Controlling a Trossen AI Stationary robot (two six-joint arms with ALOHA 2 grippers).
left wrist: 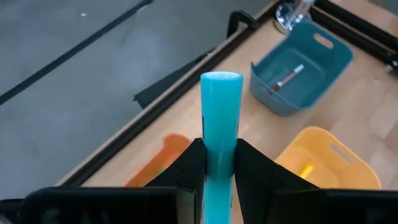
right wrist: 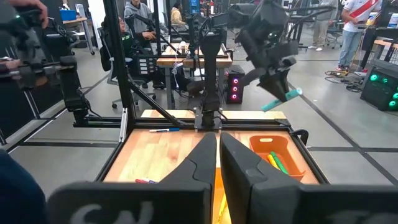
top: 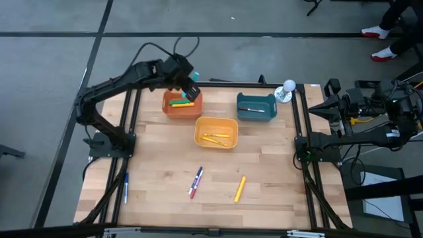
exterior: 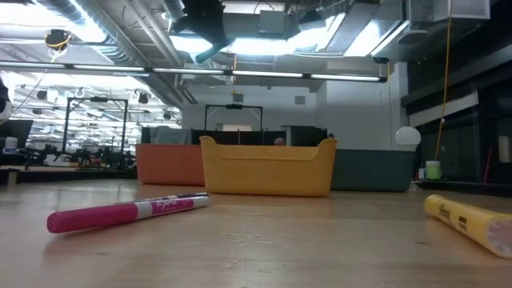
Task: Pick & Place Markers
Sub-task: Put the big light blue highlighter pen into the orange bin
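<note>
Marker, blue and white, lies at the table's left edge beside the frame rail, well apart from the rest. My left gripper hangs above the orange bin; its fingers are clamped on a teal marker, which sticks out past the tips and, seen from my right wrist, tilts in the air over that bin. Orange bin, at the back left of the table, holds a green marker and a yellow one beside it. Yellow bin, in the middle and nearer the front than the other two, holds yellow markers. On the bare wood in front of it lie a pink marker and a blue marker, just beside each other, then a yellow marker to their right. Teal bin, at the back right, holds one marker with a dark red end. My right gripper waits off the table's right side, fingers together, holding nothing.
</note>
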